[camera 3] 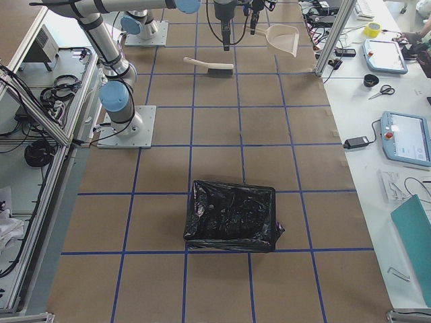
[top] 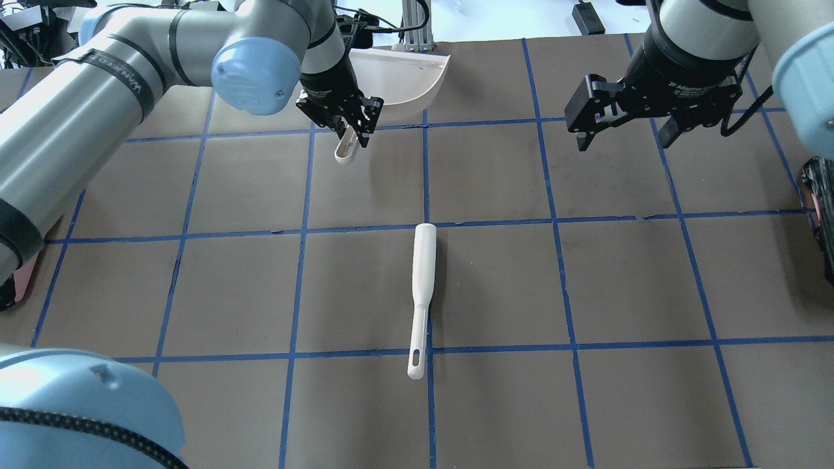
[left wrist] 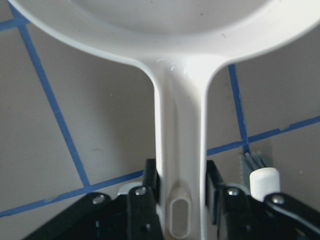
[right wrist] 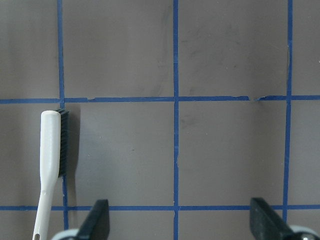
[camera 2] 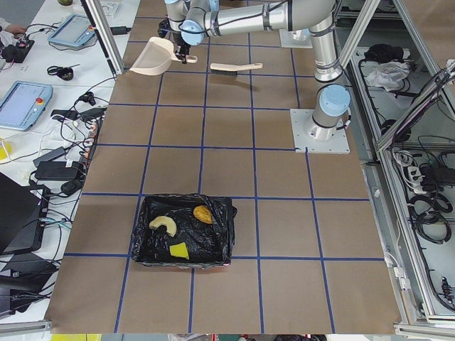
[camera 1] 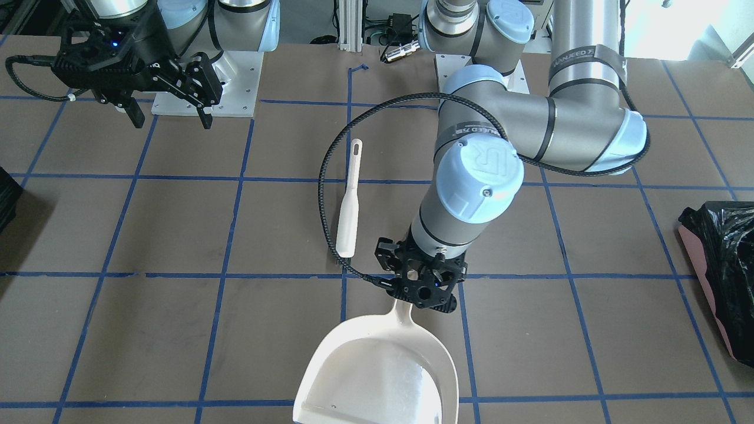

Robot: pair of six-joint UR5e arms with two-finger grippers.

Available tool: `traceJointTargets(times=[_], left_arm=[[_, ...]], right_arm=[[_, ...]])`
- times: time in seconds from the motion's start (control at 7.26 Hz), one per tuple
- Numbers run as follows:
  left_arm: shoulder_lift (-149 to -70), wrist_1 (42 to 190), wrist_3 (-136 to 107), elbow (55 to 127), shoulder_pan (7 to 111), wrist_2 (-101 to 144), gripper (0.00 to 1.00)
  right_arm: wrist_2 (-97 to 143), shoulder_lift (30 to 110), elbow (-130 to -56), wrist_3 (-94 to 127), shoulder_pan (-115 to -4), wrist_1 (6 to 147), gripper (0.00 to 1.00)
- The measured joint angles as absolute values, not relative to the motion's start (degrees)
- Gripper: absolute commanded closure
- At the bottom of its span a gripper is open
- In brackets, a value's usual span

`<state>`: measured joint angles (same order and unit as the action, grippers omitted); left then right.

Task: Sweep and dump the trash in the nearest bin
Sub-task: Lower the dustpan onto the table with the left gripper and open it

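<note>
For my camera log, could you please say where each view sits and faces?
Front-facing: opposite, facing the robot; left arm, right arm.
Overhead: behind its shoulders, looking down; both arms.
Exterior left: left end, above bin; arms far.
Exterior right: right end; arms far.
Left wrist: its fingers gripping the dustpan.
Right wrist: down between open fingers.
All share the brush.

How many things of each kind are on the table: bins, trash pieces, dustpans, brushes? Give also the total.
Bins: 2
Trash pieces: 3
Dustpan: 1
Brush: 1
Total: 7
</note>
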<state>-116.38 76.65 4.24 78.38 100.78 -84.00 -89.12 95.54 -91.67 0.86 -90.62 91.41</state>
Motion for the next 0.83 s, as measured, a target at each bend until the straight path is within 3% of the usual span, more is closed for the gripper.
traceJointTargets(times=[0.83], left_arm=[[-120.4, 77.8, -7.1, 78.9, 104.7, -81.1, 1.0]], right_arm=[[-89.1, 95.6, -91.7, 0.8, -90.6, 91.3, 0.0]])
